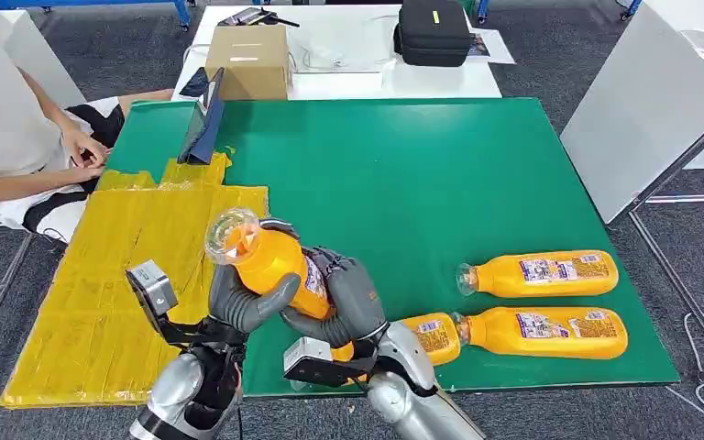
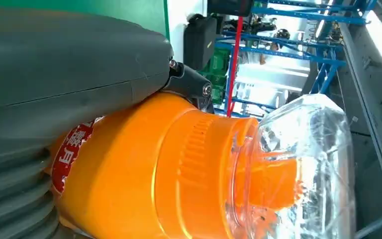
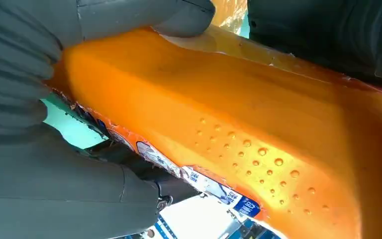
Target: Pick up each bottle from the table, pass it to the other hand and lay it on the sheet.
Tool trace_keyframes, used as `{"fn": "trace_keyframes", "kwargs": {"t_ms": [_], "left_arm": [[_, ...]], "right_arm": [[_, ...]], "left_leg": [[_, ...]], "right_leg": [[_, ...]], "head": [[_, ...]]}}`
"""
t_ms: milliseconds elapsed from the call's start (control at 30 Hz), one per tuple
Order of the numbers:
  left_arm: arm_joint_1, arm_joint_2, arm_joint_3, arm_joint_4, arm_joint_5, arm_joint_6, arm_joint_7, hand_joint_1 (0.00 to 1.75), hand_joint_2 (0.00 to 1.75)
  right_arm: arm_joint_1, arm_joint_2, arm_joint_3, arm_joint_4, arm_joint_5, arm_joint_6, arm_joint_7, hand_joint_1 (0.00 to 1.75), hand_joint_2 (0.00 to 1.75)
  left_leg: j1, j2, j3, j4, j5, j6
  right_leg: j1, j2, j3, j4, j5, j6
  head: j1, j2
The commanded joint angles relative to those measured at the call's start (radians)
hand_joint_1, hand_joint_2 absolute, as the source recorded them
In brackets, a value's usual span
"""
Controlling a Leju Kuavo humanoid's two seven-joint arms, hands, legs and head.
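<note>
The yellow sheet (image 1: pixel 128 275) lies to the robot's left on the green table (image 1: pixel 422 174). Just beside its right edge, the held bottle (image 1: pixel 270 266) tilts, clear cap up and toward the sheet. Both the left hand (image 1: pixel 243 307) and right hand (image 1: pixel 348 302) grasp its body, the left nearer the sheet.

— Any lettering legible on the held bottle (image 2: pixel 144 179)?
— White characters on a red label patch, too skewed and cut off to read.
— And from the right wrist side?
— A label strip (image 3: pixel 199 181) with blue and white print, blurred beyond reading.
— The two bottles lying at the right (image 1: pixel 543 273) (image 1: pixel 545 333)?
— Printed labels, too small to make out.
— The cardboard box (image 1: pixel 249 60) at the far side?
— A white sticker, unreadable.
</note>
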Motion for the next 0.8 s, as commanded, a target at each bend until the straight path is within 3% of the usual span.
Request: {"fn": "trace_keyframes", "kwargs": {"t_ms": [33, 67, 100, 133, 433, 633, 800], "left_arm": [[-0.023, 0.001, 0.01, 0.015, 0.007, 0.004, 0.002, 1.75, 1.75], [-0.022, -0.001, 0.014, 0.013, 0.008, 0.008, -0.001, 1.75, 1.75], [-0.022, -0.002, 0.017, 0.01, 0.007, 0.014, -0.005, 1.75, 1.75], [-0.022, 0.0, 0.02, 0.006, -0.009, 0.03, -0.018, 1.75, 1.75], [-0.038, 0.049, 0.182, -0.098, -0.09, 0.171, -0.089, 1.75, 1.75], [-0.028, 0.049, 0.189, -0.096, -0.109, 0.177, -0.089, 1.75, 1.75], [-0.028, 0.059, 0.2, -0.086, -0.36, 0.357, -0.161, 1.75, 1.75]], "right_arm": [[-0.018, -0.021, -0.001, 0.029, -0.012, -0.013, 0.003, 1.75, 1.75], [-0.013, -0.017, -0.008, 0.024, -0.017, -0.021, 0.002, 1.43, 1.75], [-0.009, -0.016, -0.014, 0.019, -0.021, -0.027, 0.0, 0.1, 1.75], [-0.001, -0.012, -0.023, 0.007, -0.032, -0.039, -0.009, 0.0, 1.75], [0.059, -0.046, -0.083, -0.221, -0.107, -0.06, -0.018, 0.0, 1.75], [0.07, -0.049, -0.089, -0.253, -0.136, -0.047, -0.03, 0.0, 1.75], [0.093, -0.065, -0.083, -0.347, -0.136, -0.062, -0.041, 0.0, 1.75]], "left_leg": [[0.0, 0.0, 0.006, -0.001, -0.001, 0.001], [0.0, 0.0, 0.003, -0.001, -0.001, 0.001], [0.0, 0.0, 0.005, -0.001, -0.001, 0.001], [0.0, 0.0, 0.003, -0.001, -0.001, 0.001], [0.0, 0.0, 0.001, 0.0, 0.0, 0.0], [0.0, 0.0, 0.003, -0.001, -0.001, 0.0], [0.0, 0.0, 0.002, 0.0, -0.001, 0.0]], "right_leg": [[0.001, -0.001, 0.006, -0.002, -0.001, -0.002], [0.001, -0.001, 0.004, -0.001, -0.001, -0.001], [0.001, -0.001, 0.006, -0.002, -0.001, -0.002], [0.001, -0.001, 0.004, -0.001, -0.001, -0.001], [0.0, -0.001, 0.001, 0.0, -0.001, -0.001], [0.001, -0.001, 0.003, -0.001, -0.001, -0.002], [0.0, -0.001, 0.002, -0.001, -0.001, -0.001]], "head": [[0.0, 0.0], [0.0, 0.0], [0.0, 0.0], [0.0, 0.0], [0.0, 0.0], [0.0, 0.0], [0.0, 0.0]]}}
